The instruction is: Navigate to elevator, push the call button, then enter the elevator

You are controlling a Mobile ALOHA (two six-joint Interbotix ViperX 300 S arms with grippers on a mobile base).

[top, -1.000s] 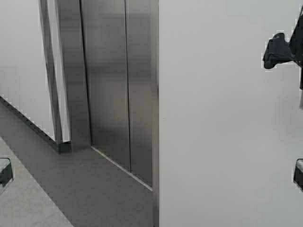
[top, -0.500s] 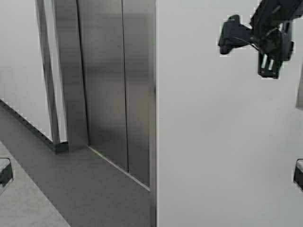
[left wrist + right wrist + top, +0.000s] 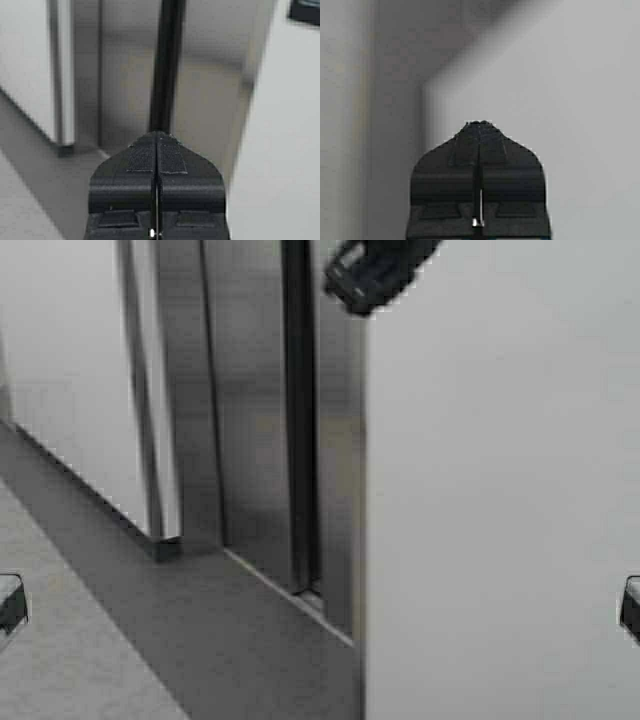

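Observation:
The elevator [image 3: 250, 440] stands ahead on the left, its brushed steel doors parted by a narrow dark gap [image 3: 298, 440]. The left wrist view looks straight at that gap [image 3: 167, 65] in the elevator [image 3: 125, 90]. My left gripper [image 3: 157, 135] is shut and empty, pointing at the gap from some distance. My right gripper [image 3: 370, 275] is raised at the top of the high view, by the corner of the white wall beside the door frame. It [image 3: 479, 122] is shut and empty, its tip facing plain white wall. The call button is out of view.
A white wall [image 3: 500, 490] fills the right half of the high view, very close. A dark floor strip [image 3: 200, 630] leads to the door sill, with lighter speckled floor [image 3: 60, 670] at the left. Another white wall [image 3: 70, 370] runs left of the doors.
The robot has moved: the scene has shifted right in the high view. The right arm swung up and leftward across the wall. The doors' thin seam has widened into a dark gap.

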